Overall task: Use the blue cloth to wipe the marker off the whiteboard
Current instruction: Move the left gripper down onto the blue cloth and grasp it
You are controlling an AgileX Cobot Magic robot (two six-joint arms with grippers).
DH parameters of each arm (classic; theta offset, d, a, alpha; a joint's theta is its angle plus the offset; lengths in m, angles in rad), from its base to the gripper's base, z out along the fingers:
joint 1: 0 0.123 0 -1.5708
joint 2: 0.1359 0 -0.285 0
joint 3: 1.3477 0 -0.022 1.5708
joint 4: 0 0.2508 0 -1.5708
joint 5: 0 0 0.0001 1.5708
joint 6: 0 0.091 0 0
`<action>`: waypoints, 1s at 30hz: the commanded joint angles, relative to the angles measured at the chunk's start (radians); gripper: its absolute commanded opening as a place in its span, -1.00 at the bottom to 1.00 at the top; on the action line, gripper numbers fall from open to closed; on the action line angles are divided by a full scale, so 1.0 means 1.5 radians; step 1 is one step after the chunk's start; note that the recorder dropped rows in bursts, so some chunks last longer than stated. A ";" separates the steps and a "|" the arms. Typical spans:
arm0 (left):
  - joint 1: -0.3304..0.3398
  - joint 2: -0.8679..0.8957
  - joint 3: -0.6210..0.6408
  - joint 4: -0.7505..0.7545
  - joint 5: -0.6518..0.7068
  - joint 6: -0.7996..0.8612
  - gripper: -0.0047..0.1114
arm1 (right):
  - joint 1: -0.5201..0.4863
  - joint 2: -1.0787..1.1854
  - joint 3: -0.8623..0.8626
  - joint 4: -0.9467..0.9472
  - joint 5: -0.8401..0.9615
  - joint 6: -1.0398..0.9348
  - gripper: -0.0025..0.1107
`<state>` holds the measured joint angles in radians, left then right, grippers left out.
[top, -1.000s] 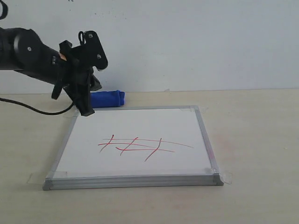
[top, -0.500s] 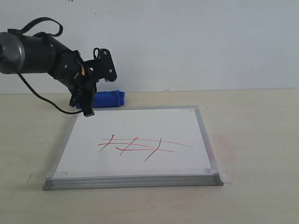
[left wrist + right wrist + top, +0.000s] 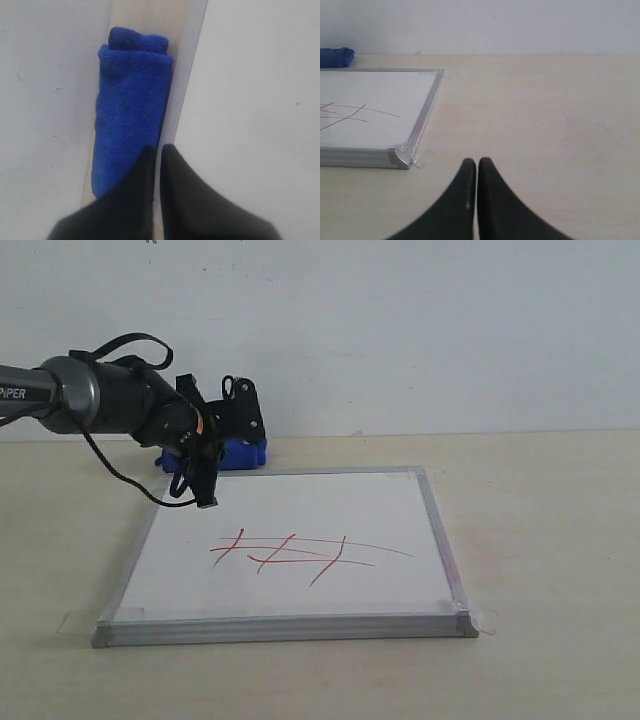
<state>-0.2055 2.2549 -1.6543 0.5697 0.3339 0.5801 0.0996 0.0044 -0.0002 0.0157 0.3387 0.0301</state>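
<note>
The whiteboard [image 3: 300, 510] lies flat on the table, silver-framed, with the red marker [image 3: 300, 552] lines across its middle. The blue cloth [image 3: 247, 452] lies rolled behind the board's far-left corner, against the wall, partly hidden by my left arm. My left gripper [image 3: 204, 495] hangs there, shut and empty. In the left wrist view its tips [image 3: 157, 147] sit over the near end of the cloth [image 3: 131, 100], beside the board [image 3: 250, 100]. My right gripper [image 3: 477, 161] is shut over bare table beside the board's [image 3: 370, 90] front-right corner, with the marker [image 3: 350, 114] and cloth [image 3: 335, 56] beyond. It is outside the exterior view.
A white wall [image 3: 400, 330] rises directly behind the cloth. The left arm's black cable [image 3: 120, 475] loops down near the board's far-left edge. Clear tape tabs [image 3: 487, 619] stick out at the board's corners. Beige table [image 3: 540, 520] extends to the right of the board.
My left arm has stretched rightward and dropped lower, bringing its gripper closer down over the cloth, and it still covers part of the cloth. The board and marker are unchanged.
</note>
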 commanded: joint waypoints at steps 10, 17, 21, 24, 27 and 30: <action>-0.009 0.116 -0.233 -0.080 0.090 -0.232 -0.10 | 0.002 -0.003 0.000 0.000 -0.004 -0.002 -0.93; -0.009 0.164 -0.296 -0.087 0.110 -0.232 -0.10 | 0.002 -0.003 0.000 0.000 -0.004 -0.002 -0.93; -0.009 0.177 -0.296 -0.056 0.118 -0.232 -0.10 | 0.002 -0.003 0.000 0.000 -0.004 -0.002 -0.93; -0.009 0.186 -0.296 0.007 0.131 -0.231 -0.10 | 0.002 -0.003 0.000 0.000 -0.004 -0.002 -0.93; -0.009 0.189 -0.296 0.058 0.139 -0.224 -0.10 | 0.002 -0.003 0.000 0.000 -0.004 -0.002 -0.93; -0.009 0.189 -0.296 0.062 0.130 -0.199 -0.10 | 0.002 -0.003 0.000 0.000 -0.004 -0.002 -0.93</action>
<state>-0.2113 2.5405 -2.0925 0.6402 0.5385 0.2562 0.0996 0.0044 -0.0002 0.0157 0.3387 0.0301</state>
